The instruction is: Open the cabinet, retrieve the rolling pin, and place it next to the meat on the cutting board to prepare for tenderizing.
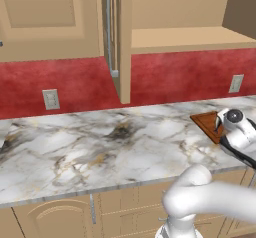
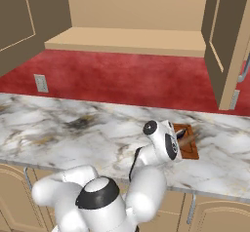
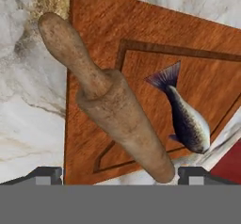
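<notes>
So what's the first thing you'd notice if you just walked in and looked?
The rolling pin lying slantwise across the reddish cutting board, with a little fish-shaped piece of meat beside it. The robot's open tool hangs right above them, fingers spread to either side of the pin. Behind, the wall cabinet stands open over the marble counter and red wall.

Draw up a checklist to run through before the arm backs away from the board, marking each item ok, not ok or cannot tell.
1. Cabinet open: ok.
2. Rolling pin out of the cabinet and lying on the cutting board: ok.
3. Pin beside the meat, not on it: ok.
4. Fingers spread wide, either side of the pin: ok.
5. Fingers clear of the pin: cannot tell.
6. Pin at rest, not rolling: cannot tell.
</notes>
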